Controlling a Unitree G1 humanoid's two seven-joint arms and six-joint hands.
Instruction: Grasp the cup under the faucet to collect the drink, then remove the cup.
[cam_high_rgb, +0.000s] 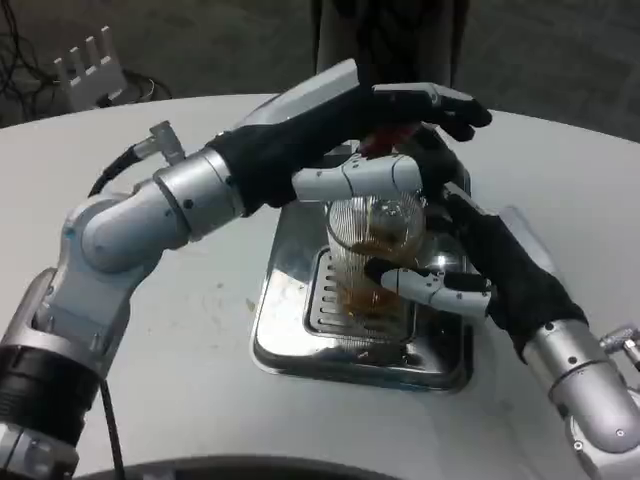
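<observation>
- Clear ribbed cup (375, 262) upright over the grated metal drip tray (290, 335) on the white table (200, 380), some amber drink in the bottom.
- Right hand (470, 270) open round the cup from the right side, white thumb reaching across its front.
- Left hand (385, 135) reaching over the top of the cup, on the dispenser's lever near a red part (385, 140); grip there hard to make out.

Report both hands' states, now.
Left hand: reaches over the faucet's red handle; grip cannot be told.
Right hand: is open around the clear ribbed glass cup.
</observation>
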